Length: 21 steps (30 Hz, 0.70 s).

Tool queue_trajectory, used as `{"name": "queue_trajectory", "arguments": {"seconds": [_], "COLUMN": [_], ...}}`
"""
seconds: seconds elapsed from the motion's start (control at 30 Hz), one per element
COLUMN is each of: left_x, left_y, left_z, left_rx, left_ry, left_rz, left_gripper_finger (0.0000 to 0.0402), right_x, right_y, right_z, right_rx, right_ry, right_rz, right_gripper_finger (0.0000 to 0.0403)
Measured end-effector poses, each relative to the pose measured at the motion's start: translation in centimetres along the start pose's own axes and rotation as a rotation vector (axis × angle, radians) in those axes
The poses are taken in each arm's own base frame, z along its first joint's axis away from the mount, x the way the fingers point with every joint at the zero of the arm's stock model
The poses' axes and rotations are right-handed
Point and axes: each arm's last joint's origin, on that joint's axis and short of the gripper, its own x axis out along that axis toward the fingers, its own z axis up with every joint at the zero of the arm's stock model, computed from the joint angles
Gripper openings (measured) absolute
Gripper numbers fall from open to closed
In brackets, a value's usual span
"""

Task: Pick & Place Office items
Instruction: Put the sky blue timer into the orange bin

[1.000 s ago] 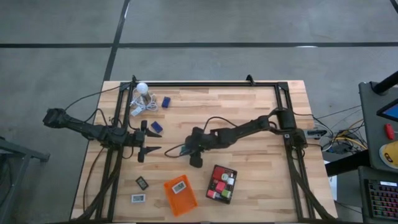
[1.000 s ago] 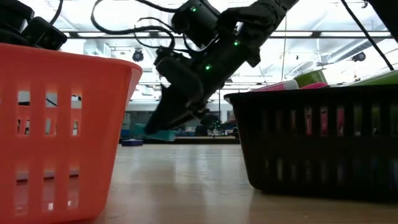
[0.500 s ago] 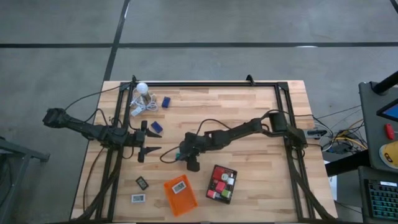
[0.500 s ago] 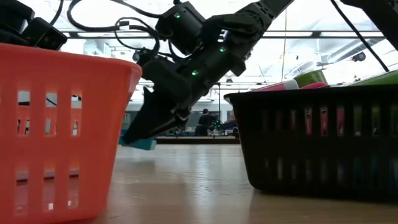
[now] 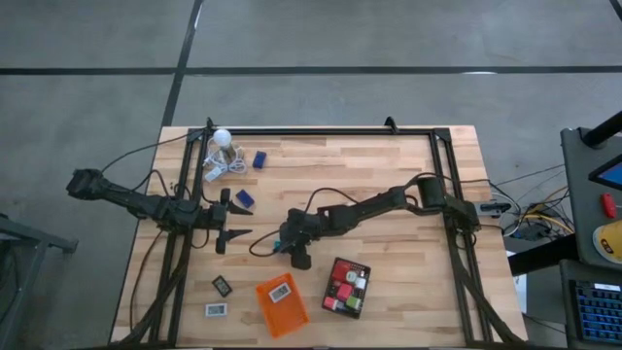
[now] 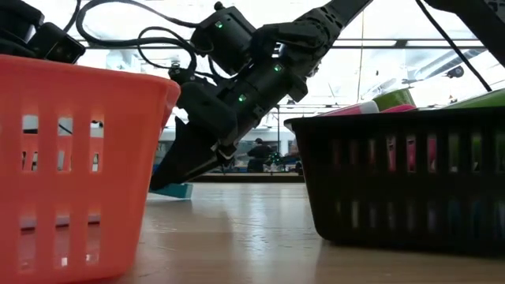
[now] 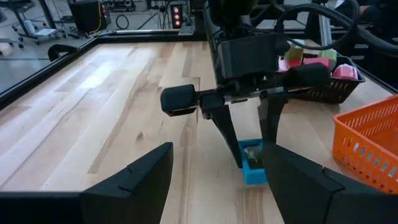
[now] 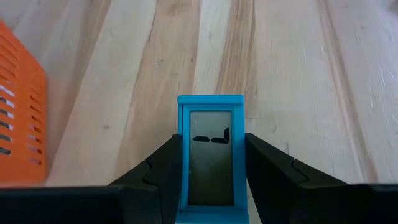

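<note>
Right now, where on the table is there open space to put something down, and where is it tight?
Bare wood runs along the far side, between the blue block and the frame's right rail. The near right corner past the black tray is bare too. It is crowded around the orange tray, where the right hand holds a blue timer.

The middle of the table (image 5: 389, 170) is crossed by the right arm, so a gripper can't pass there freely. Near the front edge the orange tray (image 5: 282, 304) and the black tray (image 5: 347, 287) stand side by side with a gap between them. The right gripper (image 5: 283, 242), closed on a blue box (image 8: 211, 146), blocks the way just behind the orange tray. The left gripper (image 5: 236, 221) waits close beside it, with its fingers apart.
</note>
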Motion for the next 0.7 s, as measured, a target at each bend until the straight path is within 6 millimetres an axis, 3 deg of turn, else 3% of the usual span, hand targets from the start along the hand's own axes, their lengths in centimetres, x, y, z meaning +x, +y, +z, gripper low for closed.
{"name": "queue_trajectory", "arguments": {"seconds": [0.2,0.47,0.7], "left_x": [0.0,0.0,0.0], "left_y": [0.0,0.0,0.01], "left_z": [0.0,0.0,0.0], "left_rx": [0.0,0.0,0.0], "left_ry": [0.0,0.0,0.0], "left_rz": [0.0,0.0,0.003], "left_gripper_finger": [0.0252,0.0253,0.0253], "right_x": [0.0,0.0,0.01], "right_y": [-0.01,-0.01,-0.02], "right_z": [-0.01,-0.02,-0.03], "right_rx": [-0.013,-0.019,-0.017], "right_ry": [0.0,0.0,0.001], "right_rz": [-0.001,-0.001,-0.001], "right_gripper_finger": [0.0153,0.0203,0.0224]}}
